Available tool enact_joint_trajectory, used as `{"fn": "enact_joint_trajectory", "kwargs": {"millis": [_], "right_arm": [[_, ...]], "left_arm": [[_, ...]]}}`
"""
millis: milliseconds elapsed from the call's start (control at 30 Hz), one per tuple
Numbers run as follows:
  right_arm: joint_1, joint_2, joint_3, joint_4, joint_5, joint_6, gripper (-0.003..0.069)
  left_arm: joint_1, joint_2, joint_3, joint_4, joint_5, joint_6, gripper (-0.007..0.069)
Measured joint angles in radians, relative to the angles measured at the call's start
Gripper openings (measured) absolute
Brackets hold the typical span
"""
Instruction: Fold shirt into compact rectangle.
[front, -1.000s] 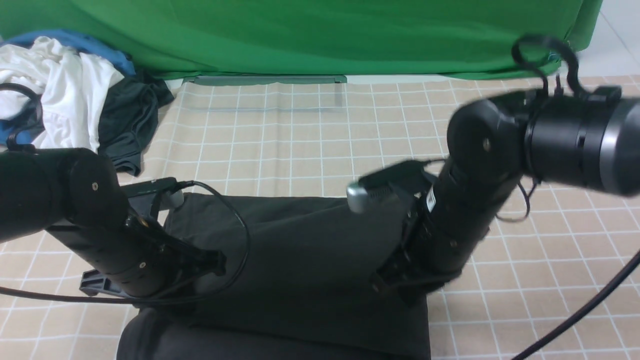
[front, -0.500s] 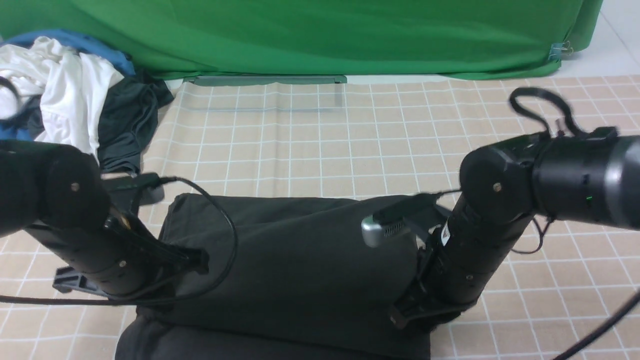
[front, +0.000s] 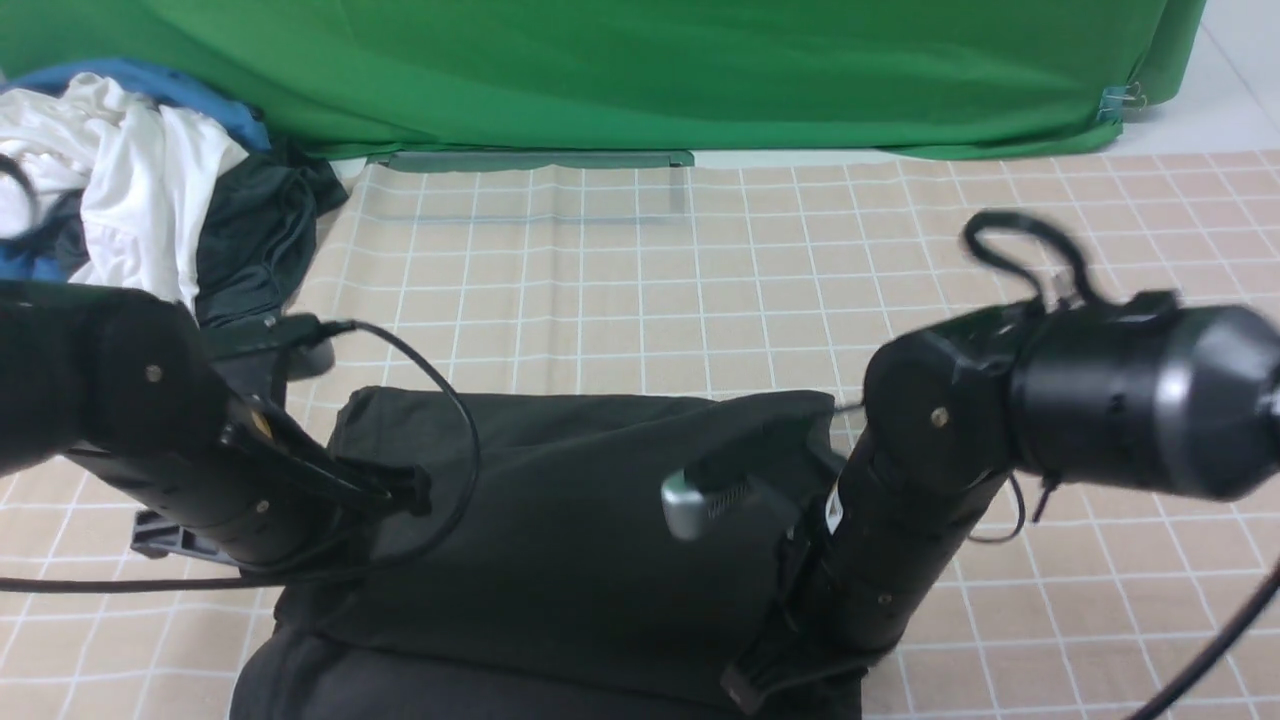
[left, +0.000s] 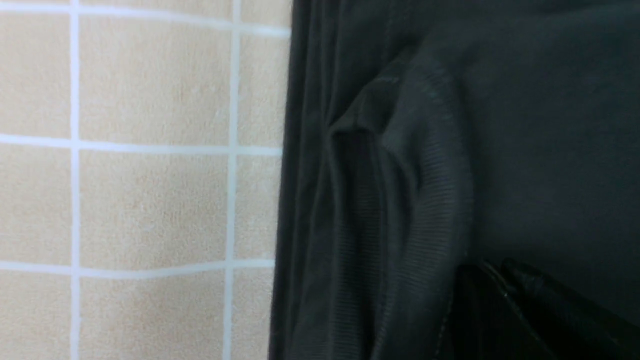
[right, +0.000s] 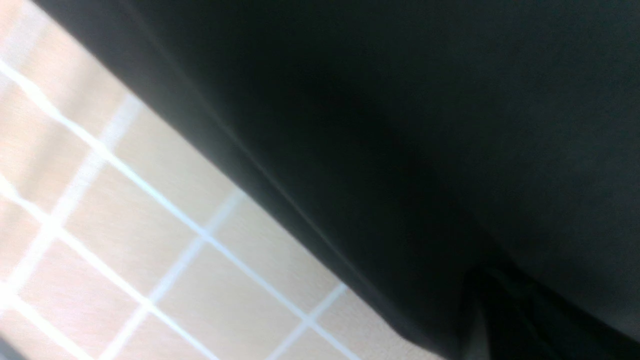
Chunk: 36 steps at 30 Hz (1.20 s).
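1. Front view. The shirt (front: 560, 540), black, lies spread on the near part of the grid-patterned counter (front: 620, 280), its far edge wavy and a long crease crossing its near part. The left arm (front: 250, 470) and right arm (front: 940, 440) reach over its left and right sides. At far left, a white cloth (front: 130, 190), a dark cloth (front: 265, 225) and a blue cloth (front: 165, 85) form a heap; a green cloth (front: 640, 75) spans the far side.

2. Left wrist view. The left end effector (left: 492, 272) is narrow, its tips together at the shirt beside a raised, rumpled fold; whether fabric is pinched cannot be told.

3. Right wrist view. The right end effector (right: 492, 280), dark and blurred, is likewise narrow, near the shirt's straight, layered edge; any hold on the fabric cannot be told.
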<state>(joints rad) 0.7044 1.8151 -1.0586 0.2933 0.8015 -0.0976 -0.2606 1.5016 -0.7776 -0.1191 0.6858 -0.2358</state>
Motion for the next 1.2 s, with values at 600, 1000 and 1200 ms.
{"fn": "enact_joint_trajectory", "kwargs": {"millis": [600, 1000, 1200], "right_arm": [[-0.143, -0.300, -0.056, -0.286, 0.018, 0.204, 0.0042], [-0.254, 0.001, -0.355, -0.242, 0.017, 0.160, 0.0477], [-0.254, 0.151, -0.447, -0.139, 0.053, 0.092, 0.0612]], "left_arm": [[0.001, -0.225, -0.003, 0.129, 0.101, -0.050, 0.0019], [0.001, -0.509, -0.003, 0.058, 0.190, -0.006, 0.0019], [0.001, -0.542, -0.003, 0.058, 0.223, -0.001, 0.0019]]}}
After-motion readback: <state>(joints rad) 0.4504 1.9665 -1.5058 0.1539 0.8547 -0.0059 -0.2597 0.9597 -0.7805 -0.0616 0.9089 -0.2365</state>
